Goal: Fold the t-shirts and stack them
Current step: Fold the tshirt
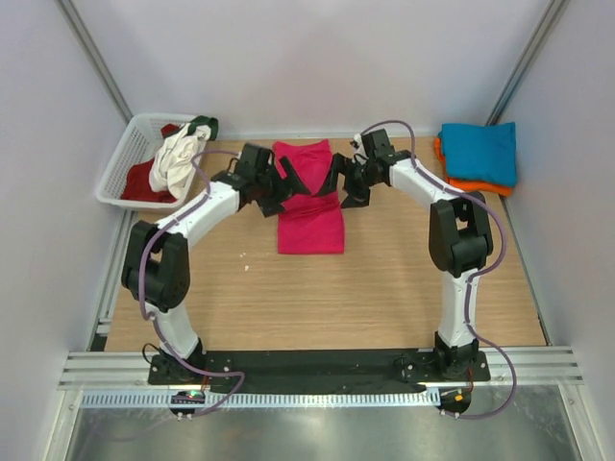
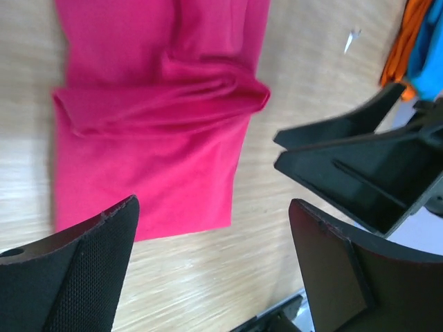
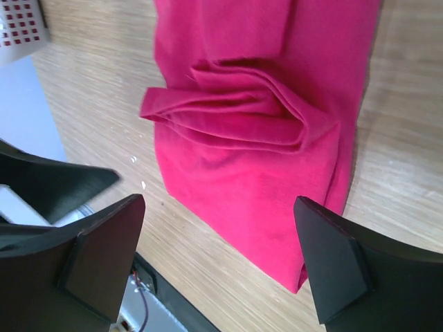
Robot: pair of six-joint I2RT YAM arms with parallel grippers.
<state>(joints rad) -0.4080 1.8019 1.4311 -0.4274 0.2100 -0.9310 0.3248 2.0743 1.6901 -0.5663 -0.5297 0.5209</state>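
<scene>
The magenta t-shirt [image 1: 309, 206] lies on the counter near the middle of its far edge. It is narrowed to a long strip with a bunched ridge across its middle. I judge the fold half made. Next I should pinch both sides of the strip and carry one end over the other in a single even pass.

My left gripper [image 2: 213, 204] and right gripper [image 3: 220, 200] flank it, each spread wide and holding nothing.

By count:
- one magenta shirt here
- one teal shirt [image 1: 480, 149] atop one orange shirt [image 1: 471, 184] at the far right corner
- one white shirt [image 1: 178, 158], one dark red shirt [image 1: 144, 181] and one green shirt [image 1: 204, 124] in the single basket [image 1: 120, 178] at the far left corner
</scene>
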